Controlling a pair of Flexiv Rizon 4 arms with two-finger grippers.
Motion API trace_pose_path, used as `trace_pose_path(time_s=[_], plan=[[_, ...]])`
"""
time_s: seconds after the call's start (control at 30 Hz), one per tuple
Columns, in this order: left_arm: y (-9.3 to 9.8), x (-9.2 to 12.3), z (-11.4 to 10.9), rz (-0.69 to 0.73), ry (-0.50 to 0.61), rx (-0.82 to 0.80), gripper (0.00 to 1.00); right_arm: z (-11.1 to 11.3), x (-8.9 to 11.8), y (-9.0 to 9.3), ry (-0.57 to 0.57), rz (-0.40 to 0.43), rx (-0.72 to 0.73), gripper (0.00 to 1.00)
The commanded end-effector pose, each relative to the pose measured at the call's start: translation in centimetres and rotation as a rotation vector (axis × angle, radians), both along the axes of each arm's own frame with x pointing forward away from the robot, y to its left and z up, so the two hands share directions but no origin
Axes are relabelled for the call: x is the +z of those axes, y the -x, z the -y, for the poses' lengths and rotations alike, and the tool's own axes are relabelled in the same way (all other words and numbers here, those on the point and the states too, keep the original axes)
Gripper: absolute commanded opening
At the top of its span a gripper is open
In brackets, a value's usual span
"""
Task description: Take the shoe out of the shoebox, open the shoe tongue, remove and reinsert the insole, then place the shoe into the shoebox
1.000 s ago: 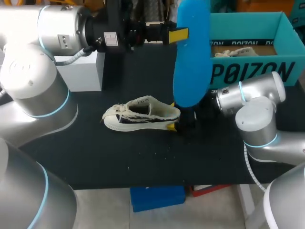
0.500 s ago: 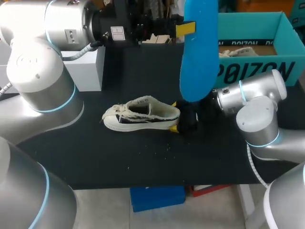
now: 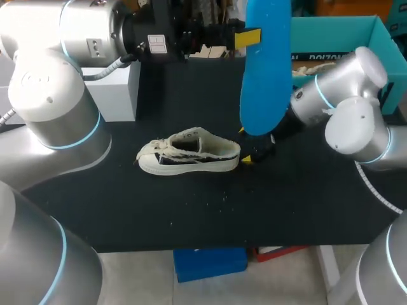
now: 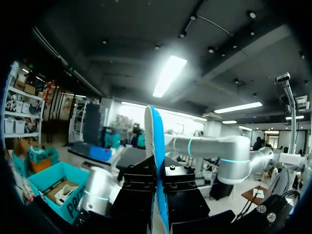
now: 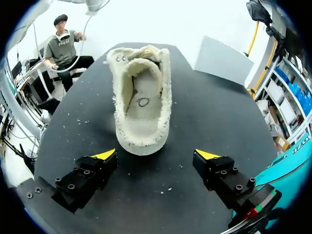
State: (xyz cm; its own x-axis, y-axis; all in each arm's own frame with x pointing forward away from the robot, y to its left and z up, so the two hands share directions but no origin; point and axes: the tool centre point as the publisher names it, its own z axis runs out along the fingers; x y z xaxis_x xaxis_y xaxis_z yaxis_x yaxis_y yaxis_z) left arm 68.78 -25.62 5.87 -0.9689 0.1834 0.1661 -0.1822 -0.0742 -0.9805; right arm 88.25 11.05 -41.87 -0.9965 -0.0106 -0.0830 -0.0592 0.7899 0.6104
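A cream low-top shoe [image 3: 189, 152] lies on its sole mid-table, toe to the left. Its inside shows empty in the right wrist view [image 5: 141, 105]. The blue insole [image 3: 266, 70] hangs upright in the air above and right of the heel, with my left gripper [image 3: 247, 37] shut on its upper part. In the left wrist view the insole's edge [image 4: 157, 146] runs between the closed black fingers of that gripper [image 4: 158, 187]. My right gripper [image 3: 254, 151] stands open just behind the heel, off the shoe, its yellow tips wide apart [image 5: 156, 155]. The teal shoebox [image 3: 381, 38] sits at the back right.
Another cream shoe [image 3: 315, 68] lies inside the shoebox. A white box [image 3: 108, 95] stands at the back left of the black table [image 3: 191, 216]. Small crumbs dot the table in front of the shoe.
My right gripper has let go of the heel, opened wide and drawn back and up. The left arm shifted the insole slightly right, then held still.
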Motion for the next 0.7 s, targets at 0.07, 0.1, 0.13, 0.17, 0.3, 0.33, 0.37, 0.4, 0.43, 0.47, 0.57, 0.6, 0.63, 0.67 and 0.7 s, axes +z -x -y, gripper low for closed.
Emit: trace_pose_path(time_s=[0.07,0.1,0.13,0.17,0.3,0.33,0.37,0.4,0.43,0.47,0.57,0.6,0.63,0.67,0.7], plan=[[0.0,0.0,0.2,0.001,0.001,0.004,0.00,-0.2,0.8,-0.4,0.413,-0.002,-0.007,1.00],[0.0,0.0,0.2,0.001,0.001,0.004,0.00,-0.2,0.8,-0.4,0.426,-0.002,-0.015,1.00],[0.0,0.0,0.2,0.001,0.001,0.004,0.00,-0.2,0.8,-0.4,0.445,0.000,-0.019,1.00],[0.0,0.0,0.2,0.001,0.001,0.004,0.00,-0.3,0.8,-0.3,0.460,0.002,-0.021,1.00],[0.0,0.0,0.2,0.001,0.001,0.004,0.00,-0.7,1.4,0.1,0.508,0.009,-0.026,1.00],[0.0,0.0,0.2,0.001,0.001,0.004,0.00,-0.8,1.6,0.2,0.519,0.009,-0.024,1.00],[0.0,0.0,0.2,0.001,0.001,0.004,0.00,-0.9,1.8,0.3,0.532,0.013,-0.021,1.00],[0.0,0.0,0.2,0.001,0.001,0.004,0.00,-1.0,1.9,0.4,0.550,0.012,-0.016,1.00],[0.0,0.0,0.2,0.001,0.001,0.004,0.00,-1.1,2.0,0.4,0.566,0.012,-0.011,1.00],[0.0,0.0,0.2,0.001,0.001,0.004,0.00,-1.2,2.1,0.5,0.574,0.013,-0.008,1.00],[0.0,0.0,0.2,0.001,0.001,0.004,0.00,-1.5,2.3,0.6,0.601,0.011,-0.005,1.00],[0.0,0.0,0.2,0.001,0.001,0.004,0.00,-1.6,2.3,0.7,0.612,0.011,-0.004,1.00],[0.0,0.0,0.2,0.001,0.001,0.004,0.00,-1.6,2.3,0.7,0.616,0.008,-0.003,1.00],[0.0,0.0,0.2,0.001,0.001,0.004,0.00,-1.7,2.2,0.7,0.621,0.004,-0.004,1.00],[0.0,0.0,0.2,0.001,0.001,0.004,0.00,-1.8,2.2,0.8,0.626,0.002,-0.006,1.00]])
